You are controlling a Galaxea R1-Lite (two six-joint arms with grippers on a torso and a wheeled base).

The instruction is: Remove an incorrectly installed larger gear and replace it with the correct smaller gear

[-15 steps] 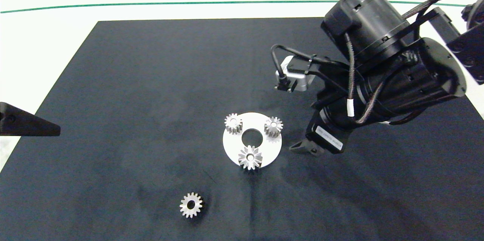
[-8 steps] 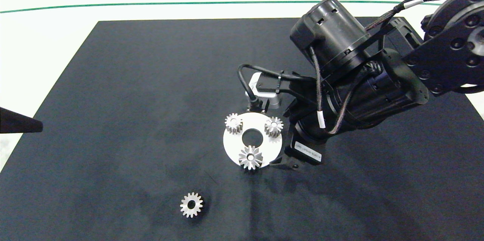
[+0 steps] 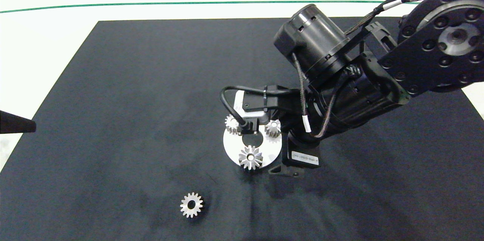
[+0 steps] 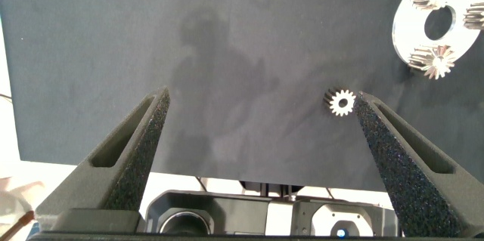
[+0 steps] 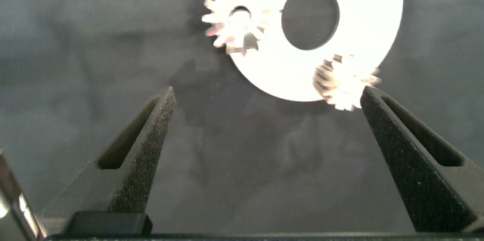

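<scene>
The smaller gear (image 3: 191, 205) lies flat on the dark mat (image 3: 113, 120) near the table's front edge, a little left of the middle, well apart from everything else. Farther in, about mid-table, sits a white ring plate (image 3: 231, 147) with a round centre hole, carrying 3 gears. The larger gear (image 3: 250, 157), with its long pointed teeth, sits on the plate's front rim, overhanging it slightly toward the table's front edge. Of the 2 small blunt-toothed gears on the plate's far side, one (image 3: 230, 123) is toward the left and the other (image 3: 272, 128) toward the right, both partly covered by the right arm's wrist camera and cable in the head view. The right gripper (image 5: 265, 154) hangs over the mat just beside the plate's right rim, its fingers (image 5: 140, 146) spread wide with nothing between them; its wrist view shows the larger gear and the plate just beyond the fingertips. The left gripper (image 4: 261, 139) stays off by the table's left edge, fingers also wide and empty, with only a dark tip showing in the head view.
</scene>
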